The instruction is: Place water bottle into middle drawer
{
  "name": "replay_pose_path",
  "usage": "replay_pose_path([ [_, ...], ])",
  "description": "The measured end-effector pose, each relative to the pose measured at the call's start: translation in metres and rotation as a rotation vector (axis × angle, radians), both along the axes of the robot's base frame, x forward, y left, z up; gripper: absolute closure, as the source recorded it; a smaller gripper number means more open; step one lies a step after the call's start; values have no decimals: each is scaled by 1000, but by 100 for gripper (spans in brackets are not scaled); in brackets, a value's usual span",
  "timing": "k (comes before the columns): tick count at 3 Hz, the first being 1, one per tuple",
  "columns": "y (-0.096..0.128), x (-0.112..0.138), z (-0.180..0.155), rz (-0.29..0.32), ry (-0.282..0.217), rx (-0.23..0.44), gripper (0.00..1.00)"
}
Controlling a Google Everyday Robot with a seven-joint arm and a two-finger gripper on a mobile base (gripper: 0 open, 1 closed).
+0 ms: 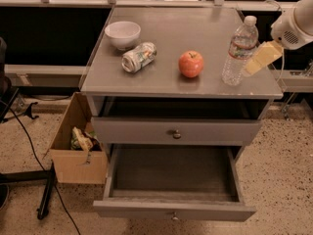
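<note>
Approach-to-grasp step: gripper (257, 62) just right of upright water bottle (239, 50) near cabinet top (195, 28) right edge, jaws fully open; middle drawer (173, 210) open, next needs a firm mid-body grip.

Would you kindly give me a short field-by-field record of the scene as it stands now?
water bottle: upright on the cabinet top, right side, cap on
gripper: close beside the bottle, at its right
middle drawer: pulled open
upper drawer: shut
also on top: apple, crushed can, white bowl
lower left: cardboard box
</note>
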State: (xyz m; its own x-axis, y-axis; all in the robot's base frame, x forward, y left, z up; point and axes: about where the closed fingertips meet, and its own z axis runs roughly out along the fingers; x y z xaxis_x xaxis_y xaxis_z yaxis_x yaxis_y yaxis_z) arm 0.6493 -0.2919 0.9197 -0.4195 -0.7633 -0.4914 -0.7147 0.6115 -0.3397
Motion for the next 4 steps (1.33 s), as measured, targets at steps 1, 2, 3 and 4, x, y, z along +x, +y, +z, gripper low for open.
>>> replay_pose_path([
  [1, 13, -1, -7, 31, 39, 67, 0],
  [2, 24, -4, -8, 63, 57, 133, 0],
  [3, 36, -3, -2, 114, 17, 219, 0],
  [4, 44, 1, 1, 146, -20, 270, 0],
])
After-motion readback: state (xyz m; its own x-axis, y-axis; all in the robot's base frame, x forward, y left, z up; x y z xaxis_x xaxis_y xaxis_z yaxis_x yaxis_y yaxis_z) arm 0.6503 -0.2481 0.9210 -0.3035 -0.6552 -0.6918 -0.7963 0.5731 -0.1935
